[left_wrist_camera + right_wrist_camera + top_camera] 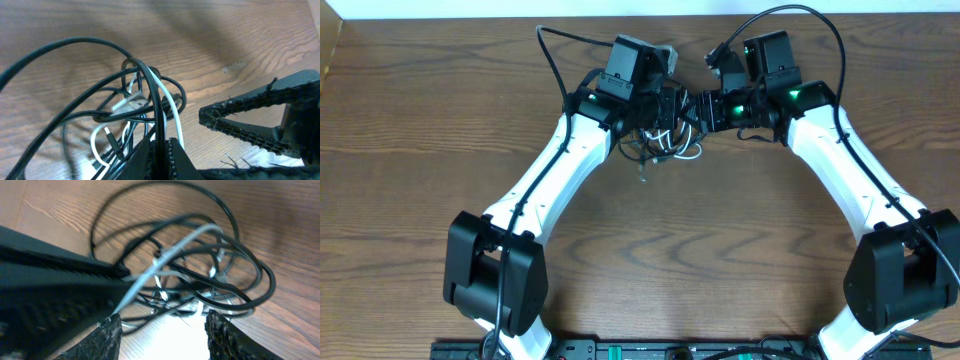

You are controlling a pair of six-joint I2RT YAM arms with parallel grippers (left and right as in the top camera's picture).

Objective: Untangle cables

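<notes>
The cables (665,140) sit as 1 loose clump at the upper centre of the overhead frame, held up above the wooden table (650,250), in the gap between the 2 arms' tips. It is a roundish nest of loops with no clear long axis. A few strands trail toward the lower left of the clump.

The left gripper (161,146) is clamped tight at the bottom centre of its own view. A black cord (155,100) and a white cord (171,107) run up out of its jaws into the knot, so its hold is on the clump's near edge. A small white plug (134,106) lies in the middle of the loops.

The right gripper (162,335) stands about half open with nothing between its fingers. The tangle lies straight ahead of its fingertips, toward the upper middle of its frame, near but not touching.

My reading is that the coming move turns on this: the left anchors, and the right, just beside the clump, must reach forward to pick 1 loop.

The right wrist view is blurred, so which strand crosses over which is probably not readable there. From overhead, both wrists cover much of the knot, and I cannot count the cords with certainty.
</notes>
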